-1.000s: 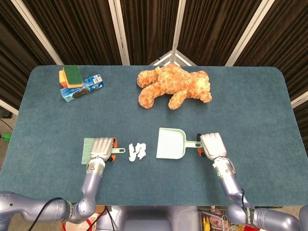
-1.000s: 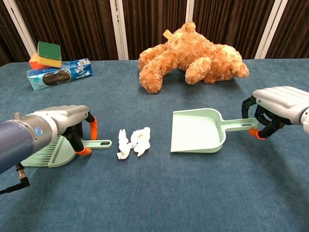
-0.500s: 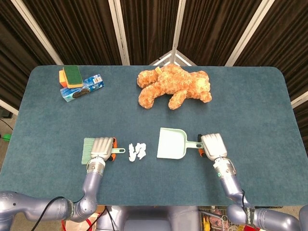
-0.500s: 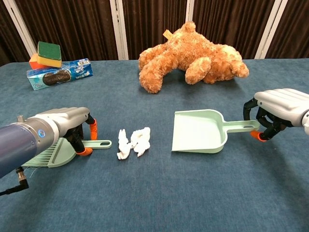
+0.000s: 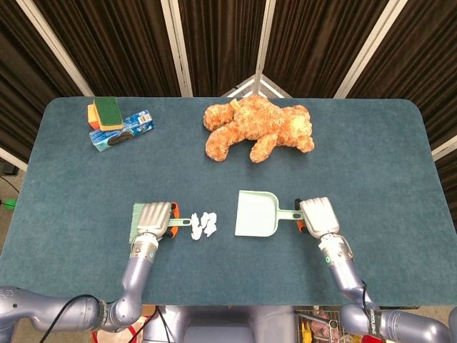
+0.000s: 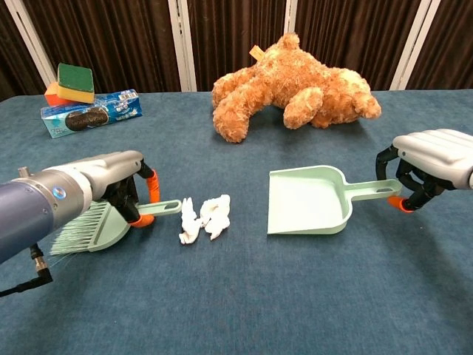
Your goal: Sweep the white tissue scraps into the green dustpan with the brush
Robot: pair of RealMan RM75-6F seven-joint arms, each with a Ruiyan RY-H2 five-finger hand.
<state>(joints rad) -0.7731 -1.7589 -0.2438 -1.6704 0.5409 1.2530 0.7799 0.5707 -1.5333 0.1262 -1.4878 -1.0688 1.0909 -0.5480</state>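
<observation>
Your left hand (image 6: 111, 185) grips the brush (image 6: 100, 225), its handle tip touching the white tissue scraps (image 6: 205, 218) on the desk (image 5: 71, 186); your right hand (image 6: 429, 166) holds the green dustpan (image 6: 310, 200) by its handle, just beyond the scraps.

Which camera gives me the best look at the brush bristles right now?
Chest view: the brush bristles fan out in plain sight below the left hand. In the head view, that hand covers most of the brush, leaving only a strip of bristles.
</observation>
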